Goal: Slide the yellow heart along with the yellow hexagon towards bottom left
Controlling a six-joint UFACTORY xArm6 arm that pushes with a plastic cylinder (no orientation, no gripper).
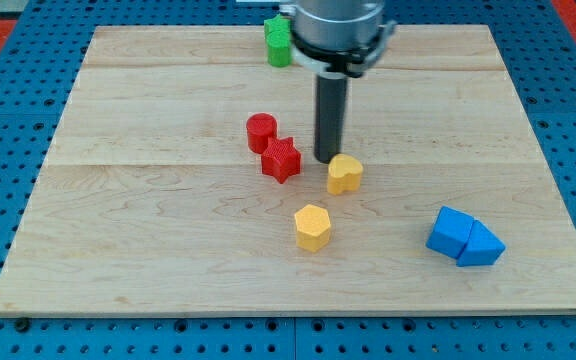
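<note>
The yellow heart [344, 174] lies near the board's middle. The yellow hexagon [312, 226] lies below it and a little to the view's left, apart from it. My tip [327, 159] sits just above and to the left of the yellow heart, touching or nearly touching its upper left edge. The rod rises straight up to the arm at the view's top.
A red cylinder [261, 132] and a red star-shaped block [281, 159] sit just left of my tip. Two blue blocks [463, 237] lie together at the lower right. A green block [278, 42] is at the top edge, partly hidden by the arm. The wooden board [118, 220] ends on blue pegboard.
</note>
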